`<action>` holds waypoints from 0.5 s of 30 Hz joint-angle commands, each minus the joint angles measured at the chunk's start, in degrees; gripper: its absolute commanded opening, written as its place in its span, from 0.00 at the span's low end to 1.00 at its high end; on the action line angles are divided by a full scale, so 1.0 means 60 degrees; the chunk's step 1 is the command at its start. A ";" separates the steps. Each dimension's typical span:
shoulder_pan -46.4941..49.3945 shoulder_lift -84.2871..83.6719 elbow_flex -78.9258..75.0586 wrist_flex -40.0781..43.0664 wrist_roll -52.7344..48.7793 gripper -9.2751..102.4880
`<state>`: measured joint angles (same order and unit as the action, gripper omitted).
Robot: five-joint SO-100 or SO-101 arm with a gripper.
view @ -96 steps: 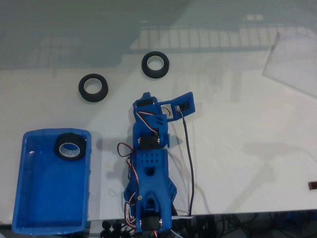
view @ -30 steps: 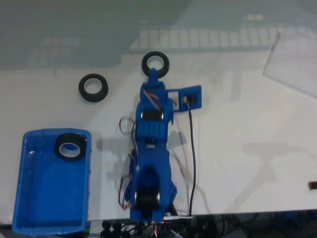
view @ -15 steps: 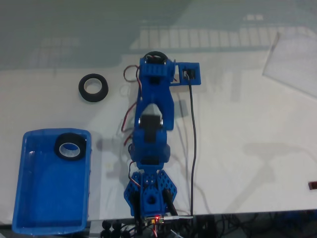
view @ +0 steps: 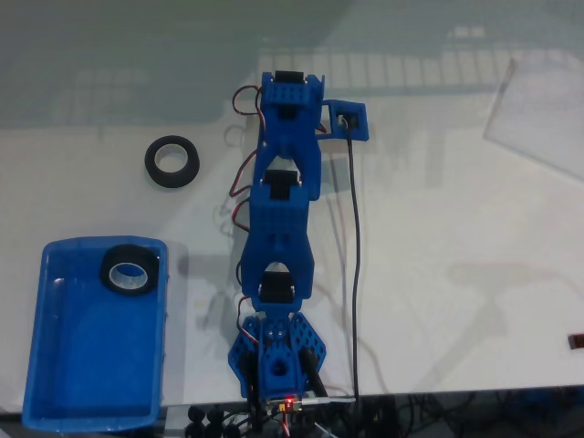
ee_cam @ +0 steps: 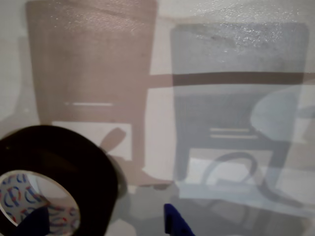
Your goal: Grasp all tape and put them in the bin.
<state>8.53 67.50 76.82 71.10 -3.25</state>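
Observation:
In the fixed view my blue arm (view: pixel 278 210) stretches away from its base, and its wrist covers the spot at the top centre. One black tape (view: pixel 172 161) lies on the white table to the left of the arm. Another tape (view: pixel 132 267) rests in the top corner of the blue bin (view: pixel 87 365) at the lower left. In the wrist view a black tape (ee_cam: pixel 74 157) with a printed pale core fills the lower left. My gripper (ee_cam: pixel 106 223) straddles its wall. One blue fingertip (ee_cam: pixel 173 223) is outside the roll and the other sits inside the core. The fingers stand apart, open.
A clear plastic sheet (view: pixel 538 109) lies at the far right of the table. A black cable (view: pixel 354 274) runs along the arm's right side. A small dark object (view: pixel 577 341) sits at the right edge. Open table lies between the arm and the bin.
The arm has reached farther from its base. Its wrist now covers the far roll, whose top still showed half a second ago. The other two rolls have not moved.

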 commanded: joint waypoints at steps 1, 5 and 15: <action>0.0059 -0.0249 -0.1084 0.0337 0.0073 0.36; 0.0103 -0.0703 -0.1567 0.0542 0.0146 0.36; 0.0117 -0.1260 -0.1978 0.0557 0.0264 0.27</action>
<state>8.79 59.59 68.20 74.27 -2.02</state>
